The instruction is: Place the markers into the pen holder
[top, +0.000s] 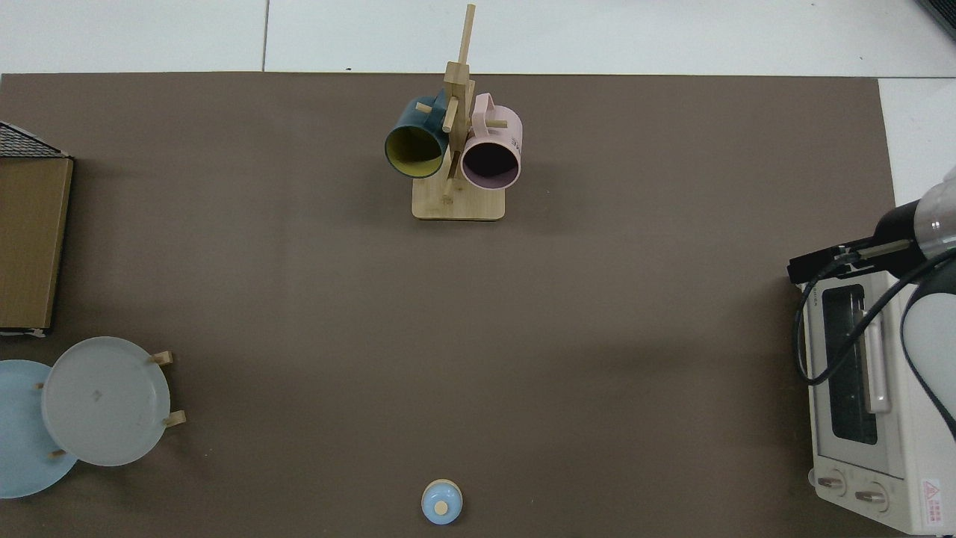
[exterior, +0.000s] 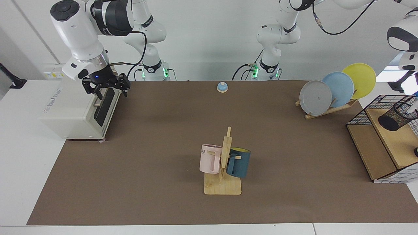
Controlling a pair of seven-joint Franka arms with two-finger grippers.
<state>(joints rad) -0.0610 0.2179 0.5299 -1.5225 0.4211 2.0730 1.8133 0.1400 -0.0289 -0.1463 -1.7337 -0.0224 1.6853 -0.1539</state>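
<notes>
At three o'clock in the facing view, the black mesh pen holder [exterior: 397,116] sits tilted on the upper wooden shelf of the wire-grid basket [exterior: 361,117]. A slim white marker [exterior: 413,106] stands in its mouth — mostly hidden at the frame edge. The left gripper is out of view; only its arm [exterior: 402,34] shows at two o'clock. At ten o'clock, the right gripper [exterior: 108,94] hangs over the toaster oven [exterior: 70,112], fingers spread and grasping nothing — that arm waits.

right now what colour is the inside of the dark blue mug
Yellow inside the dark blue mug, clearest in the top view.
</notes>
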